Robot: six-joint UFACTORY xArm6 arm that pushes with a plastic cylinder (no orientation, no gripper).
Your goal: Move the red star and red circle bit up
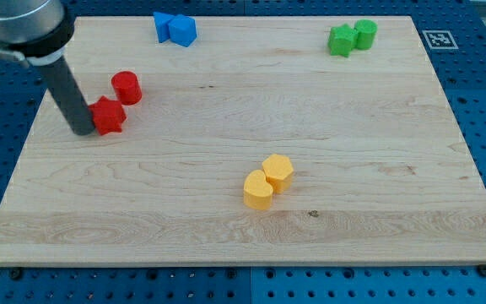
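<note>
The red star (108, 116) lies on the wooden board (243, 219) at the view's left. The red circle (126, 87) stands just above and right of it, close to touching. My tip (83, 131) rests on the board right at the star's left side, touching or nearly touching it. The dark rod rises from there to the view's top left and hides part of the board behind it.
Two blue blocks (175, 29) sit together at the top edge, left of centre. Two green blocks (352, 37) sit at the top right. Two yellow blocks (268, 180) sit together below the board's centre. The board's left edge is close to my tip.
</note>
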